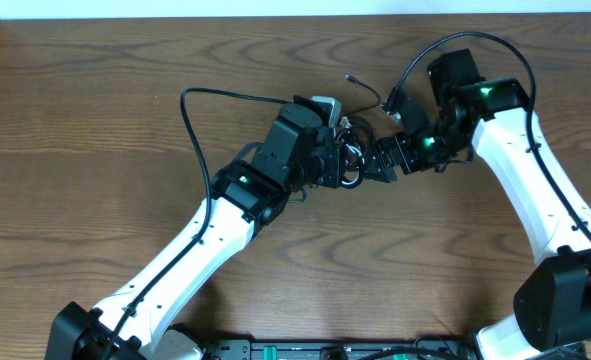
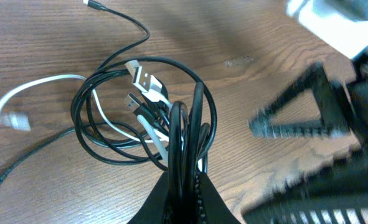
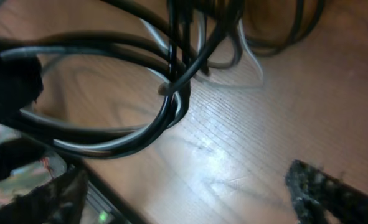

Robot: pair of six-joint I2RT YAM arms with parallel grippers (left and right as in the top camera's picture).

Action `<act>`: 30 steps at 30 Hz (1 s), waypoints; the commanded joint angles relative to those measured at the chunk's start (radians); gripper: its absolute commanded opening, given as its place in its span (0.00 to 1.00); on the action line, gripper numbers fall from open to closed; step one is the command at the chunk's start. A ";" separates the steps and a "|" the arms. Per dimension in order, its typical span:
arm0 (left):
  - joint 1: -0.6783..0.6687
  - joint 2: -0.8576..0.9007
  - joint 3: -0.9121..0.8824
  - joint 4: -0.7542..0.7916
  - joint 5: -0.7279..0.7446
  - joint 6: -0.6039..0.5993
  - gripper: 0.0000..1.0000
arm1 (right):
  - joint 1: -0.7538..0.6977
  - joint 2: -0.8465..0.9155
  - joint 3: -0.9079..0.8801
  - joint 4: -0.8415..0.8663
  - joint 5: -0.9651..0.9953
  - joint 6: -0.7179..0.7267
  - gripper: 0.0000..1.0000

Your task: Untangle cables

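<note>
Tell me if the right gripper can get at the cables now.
Likely yes: the right gripper is open right beside the cables, with only bare wood between. The left gripper pinches them from the opposite side.

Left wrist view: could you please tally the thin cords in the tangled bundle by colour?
thin black cord: 2
thin white cord: 1
Total: 3, as far as the overlapping loops can be traced.
</note>
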 commanded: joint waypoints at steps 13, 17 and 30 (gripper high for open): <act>0.000 -0.079 0.008 0.008 0.111 -0.002 0.08 | 0.065 -0.024 0.005 0.176 0.063 0.307 0.21; 0.001 -0.100 0.008 -0.025 0.133 0.000 0.08 | 0.071 -0.024 0.004 0.185 0.246 0.360 0.03; 0.216 -0.084 0.007 -0.335 -0.265 0.177 0.08 | -0.124 -0.019 0.003 0.010 1.020 0.643 0.01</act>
